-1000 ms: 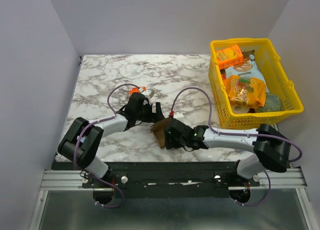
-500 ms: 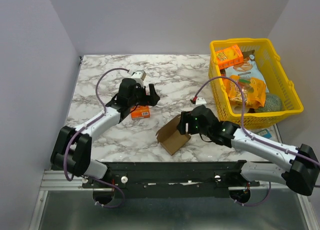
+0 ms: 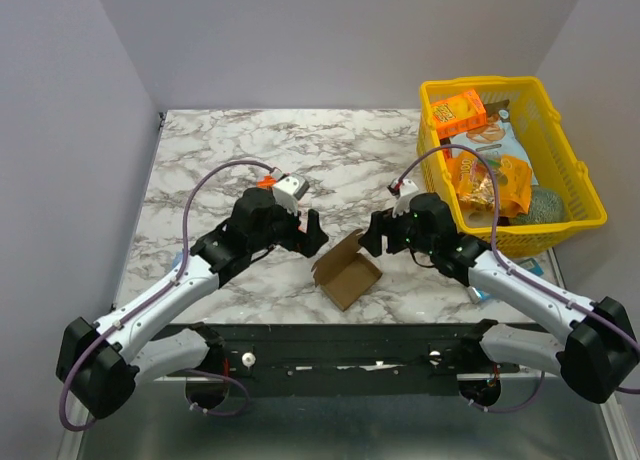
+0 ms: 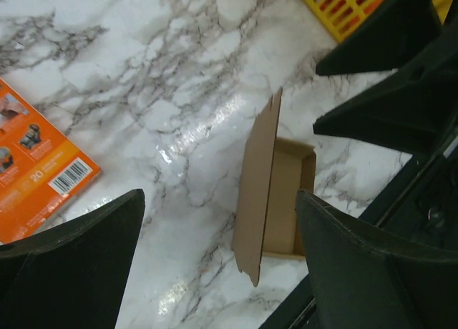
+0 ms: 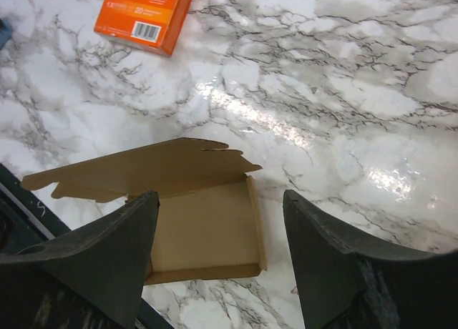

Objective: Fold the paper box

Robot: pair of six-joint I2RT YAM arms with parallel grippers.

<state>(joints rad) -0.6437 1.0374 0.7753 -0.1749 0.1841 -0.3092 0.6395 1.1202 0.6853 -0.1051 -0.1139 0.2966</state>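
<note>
The brown paper box (image 3: pixel 346 272) lies on the marble table near its front edge, tray open, lid flap standing up. In the left wrist view the box (image 4: pixel 275 189) shows edge-on with the flap upright. In the right wrist view the box (image 5: pixel 200 229) shows its open tray and raised flap. My left gripper (image 3: pixel 312 236) hovers just left of the box, open and empty. My right gripper (image 3: pixel 370 235) hovers just right of it, open and empty. Neither touches the box.
An orange packet (image 4: pixel 32 179) lies on the table left of the box, also in the right wrist view (image 5: pixel 147 14). A yellow basket (image 3: pixel 580 185) of snack packs stands at the right. The table's front edge (image 3: pixel 330 325) is close in front of the box.
Both grippers have lifted clear of the box; the box now lies on the table with its lid up. The left arm came back toward the box; the right arm drew back to the right.
</note>
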